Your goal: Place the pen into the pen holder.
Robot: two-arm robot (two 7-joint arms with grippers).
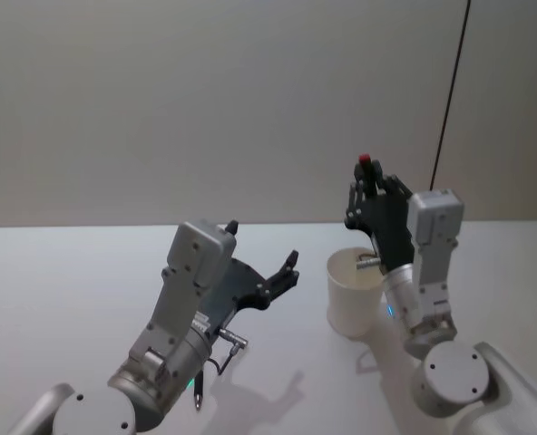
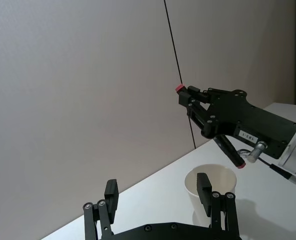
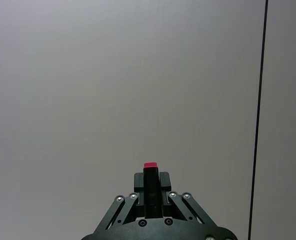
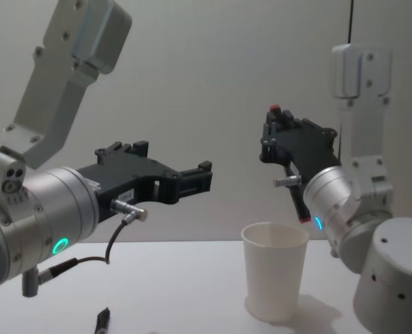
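The right gripper [image 1: 366,181], clamped on the pen [image 2: 228,148], hangs over the paper cup [image 1: 353,299]; the left gripper [image 1: 262,243], fingers apart, is beside it.

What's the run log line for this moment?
right gripper: shut on pen; pen: tilted, lower end above pen holder rim; left gripper: open, hovering left of pen holder; status: not inserted

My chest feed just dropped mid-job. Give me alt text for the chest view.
The right gripper, shut on a tilted pen, holds it over the white paper cup on the table, with the pen's lower tip just above the rim, not yet inside. The left gripper hovers open to the cup's left, higher than the cup.
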